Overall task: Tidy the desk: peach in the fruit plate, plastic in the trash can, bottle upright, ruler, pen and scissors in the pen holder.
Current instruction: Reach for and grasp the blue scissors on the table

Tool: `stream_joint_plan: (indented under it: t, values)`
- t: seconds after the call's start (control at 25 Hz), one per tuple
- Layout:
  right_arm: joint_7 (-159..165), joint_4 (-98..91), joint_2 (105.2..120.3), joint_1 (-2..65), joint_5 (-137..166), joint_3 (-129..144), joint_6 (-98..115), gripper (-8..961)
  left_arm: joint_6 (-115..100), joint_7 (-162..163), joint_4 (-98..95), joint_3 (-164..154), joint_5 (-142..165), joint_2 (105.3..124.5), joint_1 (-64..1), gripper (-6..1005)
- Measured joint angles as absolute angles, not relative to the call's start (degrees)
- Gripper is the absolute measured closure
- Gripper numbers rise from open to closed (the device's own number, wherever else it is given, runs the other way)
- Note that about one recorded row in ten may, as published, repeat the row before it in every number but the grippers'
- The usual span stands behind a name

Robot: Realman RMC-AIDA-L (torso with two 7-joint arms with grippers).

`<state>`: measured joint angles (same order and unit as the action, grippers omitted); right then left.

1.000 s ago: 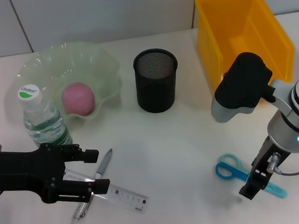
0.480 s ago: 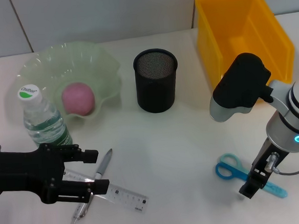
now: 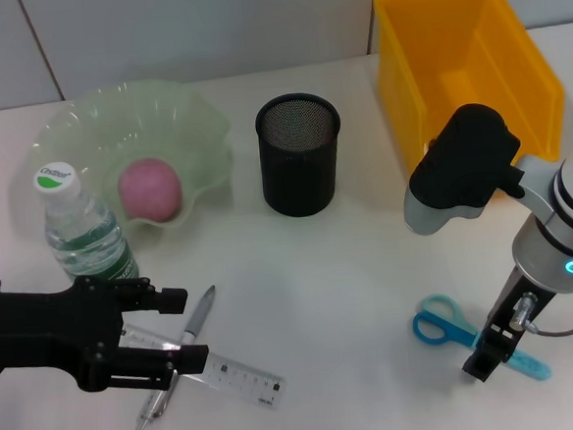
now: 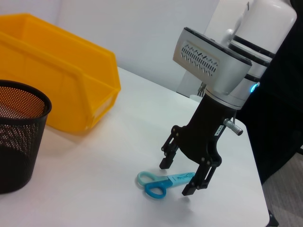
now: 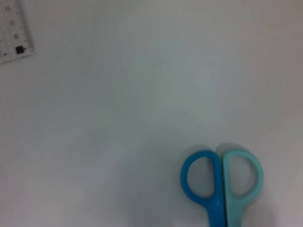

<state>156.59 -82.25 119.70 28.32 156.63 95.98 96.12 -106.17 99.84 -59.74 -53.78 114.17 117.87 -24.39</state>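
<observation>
Right gripper [image 4: 185, 176] hangs open straddling the scissors [image 3: 450, 331] blade end on the near-right table [image 3: 349, 270], handles just left of it. Left gripper [image 3: 181, 329] open over ruler [image 3: 229, 374] and pen [image 3: 191, 325], near-left

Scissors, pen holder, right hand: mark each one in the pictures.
scissors [image 4: 163, 182], left wrist view, on the closed blades beside the handle loops.
pen holder [image 3: 300, 170], head view, on its black mesh wall.
right hand [image 4: 180, 178], left wrist view, between its open fingertips straddling the scissors.
</observation>
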Motion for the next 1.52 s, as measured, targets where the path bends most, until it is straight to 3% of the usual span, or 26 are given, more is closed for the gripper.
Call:
stream_joint_plan:
  t: [1.36, 1.52]
  values:
    - [156.8, -81.9, 119.55, 28.8, 157.8, 97.0, 96.5, 298, -106.1, 100.0, -59.8, -53.8, 114.2, 117.95, -24.1, 210]
    - [156.8, -81.8, 119.53, 28.9, 157.9, 97.1, 96.6, 436, -106.1, 100.1, -59.9, -53.8, 114.2, 117.95, -24.1, 210]
